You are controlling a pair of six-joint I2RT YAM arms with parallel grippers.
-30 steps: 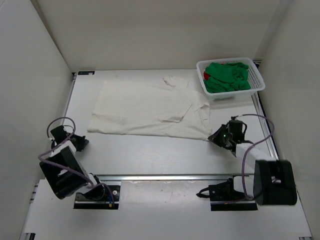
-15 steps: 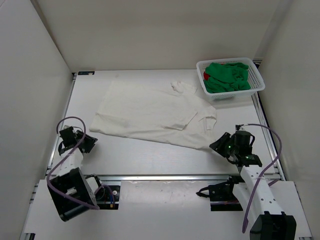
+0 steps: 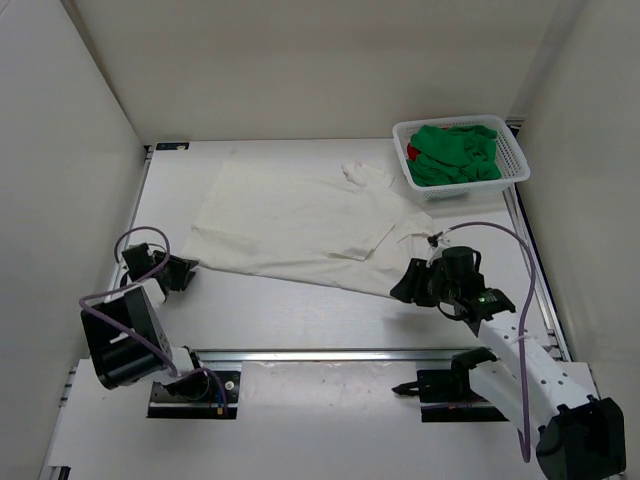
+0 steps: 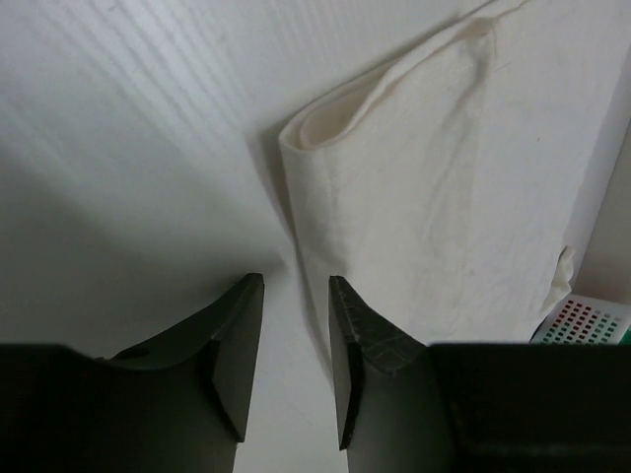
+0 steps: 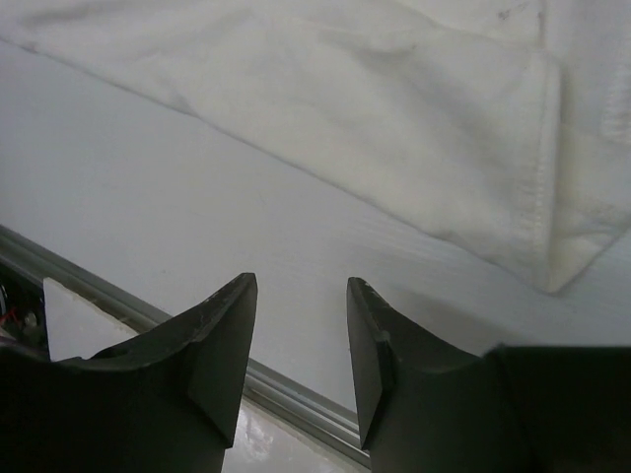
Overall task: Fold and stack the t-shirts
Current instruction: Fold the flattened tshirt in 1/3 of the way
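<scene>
Over the counter [image 3: 300, 320] from above, one cream shirt [image 3: 300, 225] lies spread flat, its near hem slewed since a second ago. The left fingers [image 3: 186, 269] and right fingers [image 3: 402, 286] sit just off its two near corners, having let go. One green shirt [image 3: 455, 152] and a sliver of one red shirt [image 3: 413, 152] sit in the one basket [image 3: 515, 165]. That makes three shirts, none folded.

At the left wrist, the fingers stand apart and empty, with the shirt's corner just ahead.

At the right wrist, the fingers are likewise parted and empty over bare counter, the hem just beyond. I'd judge the straightening not yet done, the left fingers closing briefly on their corner again before the first fold.
</scene>
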